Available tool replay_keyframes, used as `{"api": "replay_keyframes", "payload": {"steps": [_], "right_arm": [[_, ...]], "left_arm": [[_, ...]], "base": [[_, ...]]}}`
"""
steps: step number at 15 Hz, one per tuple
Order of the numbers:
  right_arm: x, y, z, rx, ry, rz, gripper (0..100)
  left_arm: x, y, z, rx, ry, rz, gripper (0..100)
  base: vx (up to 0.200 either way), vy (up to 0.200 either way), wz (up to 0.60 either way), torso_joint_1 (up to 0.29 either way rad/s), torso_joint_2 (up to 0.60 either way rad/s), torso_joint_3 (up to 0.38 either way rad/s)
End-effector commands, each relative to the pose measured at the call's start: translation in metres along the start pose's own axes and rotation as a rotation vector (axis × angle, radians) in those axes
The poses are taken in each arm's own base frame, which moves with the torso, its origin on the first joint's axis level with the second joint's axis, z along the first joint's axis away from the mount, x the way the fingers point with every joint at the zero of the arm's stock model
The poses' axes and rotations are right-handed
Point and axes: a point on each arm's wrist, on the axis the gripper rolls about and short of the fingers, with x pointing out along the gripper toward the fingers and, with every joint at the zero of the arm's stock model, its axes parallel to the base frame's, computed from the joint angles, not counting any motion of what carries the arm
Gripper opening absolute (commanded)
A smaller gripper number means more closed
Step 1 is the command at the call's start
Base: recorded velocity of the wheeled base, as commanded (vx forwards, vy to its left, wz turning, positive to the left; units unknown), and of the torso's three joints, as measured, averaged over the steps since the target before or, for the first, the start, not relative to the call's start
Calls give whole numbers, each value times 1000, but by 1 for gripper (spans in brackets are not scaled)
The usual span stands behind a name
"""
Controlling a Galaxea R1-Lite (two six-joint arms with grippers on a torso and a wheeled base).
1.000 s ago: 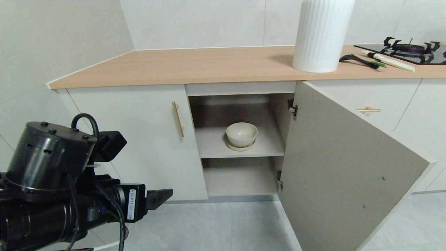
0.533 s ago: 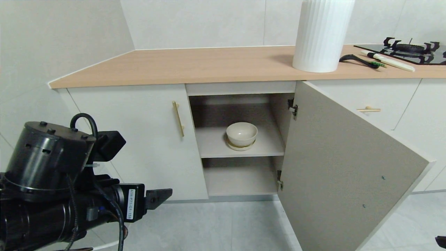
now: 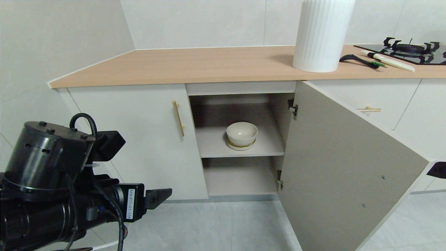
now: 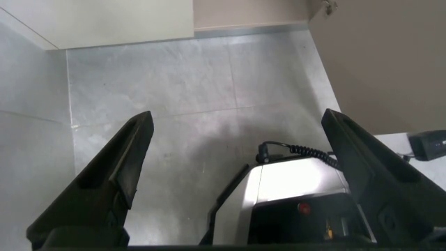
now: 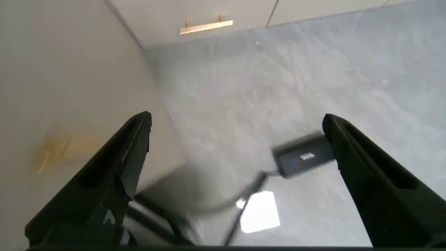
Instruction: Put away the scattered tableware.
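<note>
- The right gripper (image 3: 438,169) has climbed. A second ago it was out of the head view, half a second ago it peeked in at the bottom right corner, and it now sits partway up the right edge, just beyond the outer edge of the open cabinet door (image 3: 348,164).
- In the right wrist view its jaws stand wide apart with nothing between them. The grey floor (image 5: 293,90) lies below, and a brass drawer handle (image 5: 205,26) shows farther off.
- The left gripper (image 4: 237,122) has hardly shifted over the second. It hangs low at the robot's left, in front of the closed cabinet door with the brass bar handle (image 3: 178,118).
- Its jaws are also spread wide and empty above the floor tiles.
- The bowl (image 3: 241,133) has not moved. It sits upright on a small saucer (image 3: 239,147) on the upper shelf (image 3: 212,143) of the open cabinet.
- On the tabletop (image 3: 195,64), a black utensil (image 3: 359,60) and a knife (image 3: 390,61) lie as before, between the tall white ribbed vase (image 3: 322,35) and the stove (image 3: 407,48).
</note>
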Motion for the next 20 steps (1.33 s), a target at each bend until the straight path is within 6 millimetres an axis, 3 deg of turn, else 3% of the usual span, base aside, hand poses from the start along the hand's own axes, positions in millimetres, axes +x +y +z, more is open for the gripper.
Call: {"api": "replay_keyframes", "payload": {"steps": [1,4,7,20], "right_arm": [[30,0,-2,28,71,-18,100],[54,3,-5,31,83,-19,100],[65,8,-11,21,74,-9,100],[50,74,-33,-45,107,225,100]], "left_arm": [[0,0,0,0,0,1,100],[0,0,0,0,0,1,100],[0,0,0,0,0,1,100],[-1,0,0,-1,-4,-2,100]], "base": [[0,0,0,0,0,0],[0,0,0,0,0,0],[0,0,0,0,0,0],[0,0,0,0,0,0]]}}
